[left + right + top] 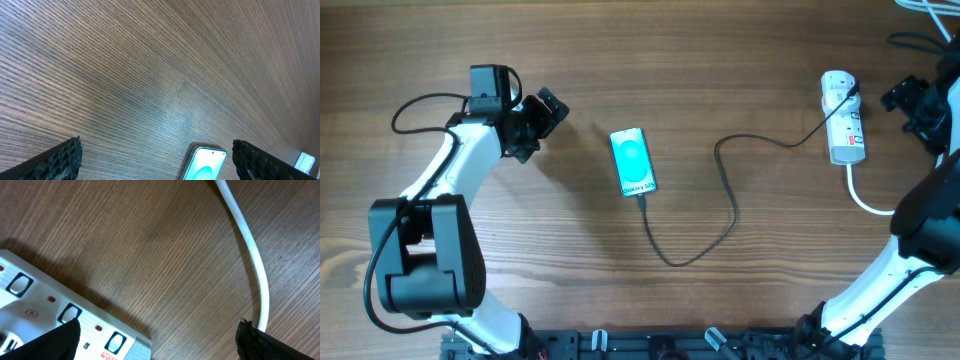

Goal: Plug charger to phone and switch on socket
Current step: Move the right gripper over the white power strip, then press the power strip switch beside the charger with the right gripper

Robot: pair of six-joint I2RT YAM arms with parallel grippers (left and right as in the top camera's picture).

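The phone [633, 162] lies flat mid-table with its turquoise screen up; its top end also shows in the left wrist view [205, 165]. The charger [725, 180], a thin black cable, meets the phone's near short edge, loops across the table and runs into the socket [843, 118], a white power strip at the right. My left gripper [542, 128] hovers open left of the phone, nothing between its fingers [60, 160]. My right gripper [907, 112] is open just right of the socket. Several switches with red marks [70, 314] show on the socket.
A thick white cord [865, 200] curves from the socket's near end toward the right arm, and passes beside my right finger [257, 270]. More white cables [930, 15] lie at the far right corner. Both arm bases stand along the near table edge.
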